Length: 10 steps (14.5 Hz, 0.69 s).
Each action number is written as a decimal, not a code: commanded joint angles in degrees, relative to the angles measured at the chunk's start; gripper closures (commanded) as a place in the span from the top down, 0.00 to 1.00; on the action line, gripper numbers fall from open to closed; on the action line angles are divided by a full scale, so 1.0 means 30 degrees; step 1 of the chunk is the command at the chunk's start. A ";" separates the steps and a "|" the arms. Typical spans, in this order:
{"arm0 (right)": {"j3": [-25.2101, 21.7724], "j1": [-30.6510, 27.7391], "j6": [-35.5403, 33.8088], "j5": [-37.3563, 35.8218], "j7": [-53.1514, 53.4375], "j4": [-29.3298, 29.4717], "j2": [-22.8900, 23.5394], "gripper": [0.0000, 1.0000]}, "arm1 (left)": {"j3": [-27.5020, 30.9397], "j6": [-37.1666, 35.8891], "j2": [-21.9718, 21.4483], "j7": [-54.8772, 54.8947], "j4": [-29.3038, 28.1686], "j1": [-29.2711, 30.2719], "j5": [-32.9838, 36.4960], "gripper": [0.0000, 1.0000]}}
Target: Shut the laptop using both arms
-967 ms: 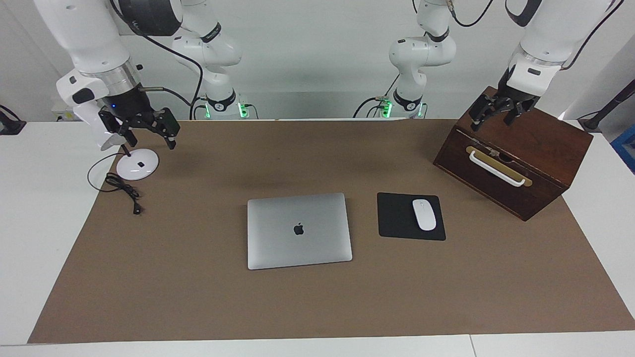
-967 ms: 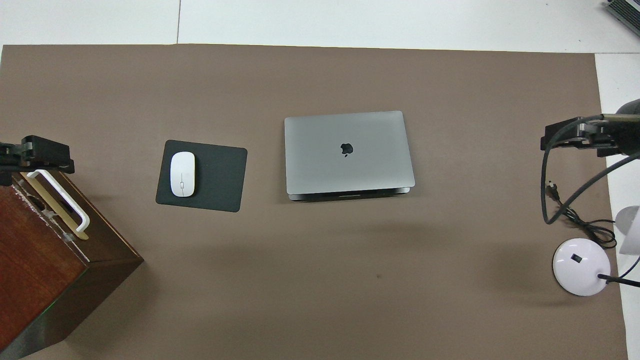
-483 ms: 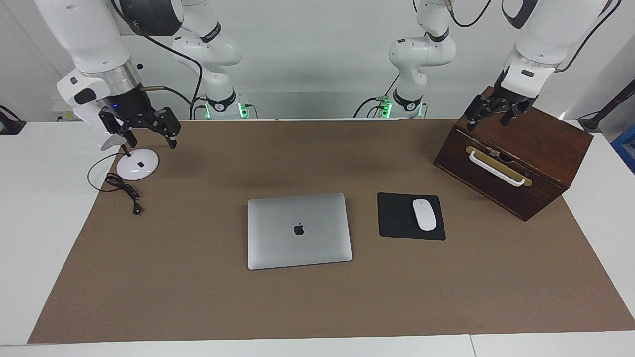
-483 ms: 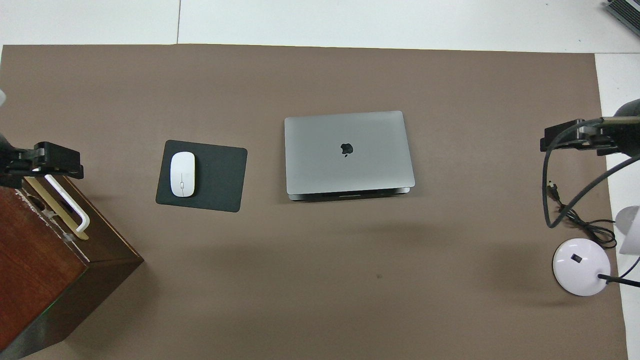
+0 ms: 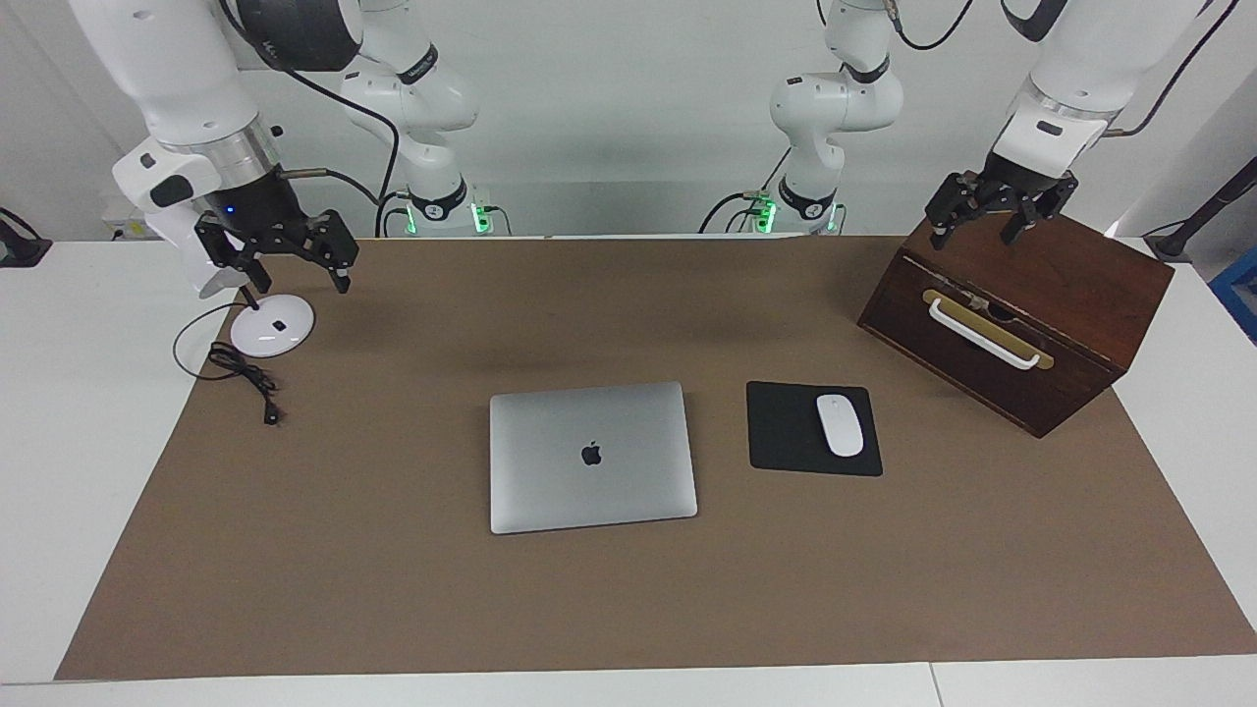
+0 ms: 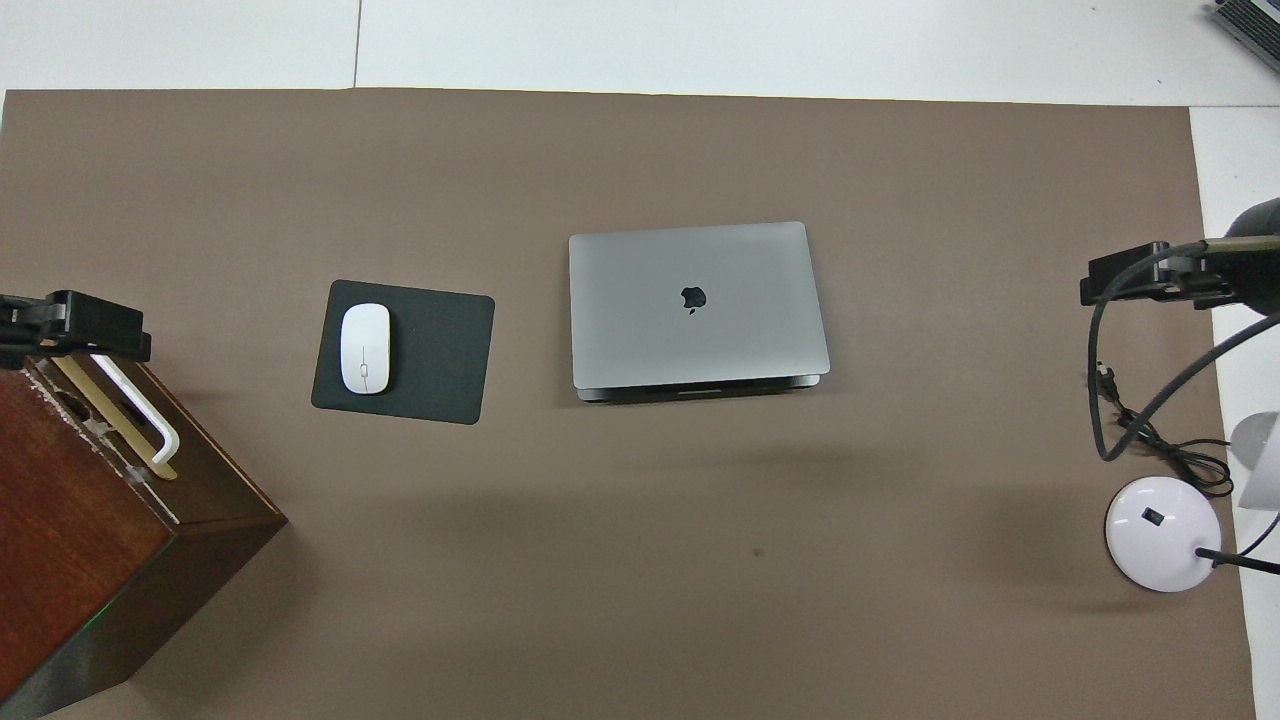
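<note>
Lid down and logo up, the laptop [image 5: 592,457] lies flat at the middle of the brown-covered worktop [image 5: 393,609]. From where I stand it looks already shut, with only a thin line of the base showing along the edge nearer the robots. Taking twelve o'clock as straight out from the robots, the black mouse pad [image 5: 781,432] with its white mouse [image 5: 840,424] sits at the laptop's nine o'clock, just beside it and not touching.

Neither arm is anywhere near the laptop. The left pincer [image 5: 992,228] hangs over the top of the wooden box [image 5: 1041,285], out around eight o'clock from the laptop, its fingers spread wide with nothing between them. The right pincer [image 5: 293,273] hovers farther out than the round white lamp base [image 5: 272,326], around three o'clock, likewise splayed open and empty.

I'd guess they are held high and out at the two ends to keep the space above the lid free. To me the job looks done, with nothing more to press.
</note>
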 commanded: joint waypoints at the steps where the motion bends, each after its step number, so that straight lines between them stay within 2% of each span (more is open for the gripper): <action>1: 0.0169 -0.0307 0.0116 0.0260 -0.0376 -0.0265 -0.0223 1.00 | -0.0477 -0.0241 -0.0039 0.0350 0.0166 0.0595 0.0025 1.00; 10: 0.0169 -0.0569 0.0087 0.0289 -0.0405 -0.0265 -0.0223 1.00 | -0.1094 0.0143 -0.0069 0.0350 -0.0040 0.0626 -0.0065 1.00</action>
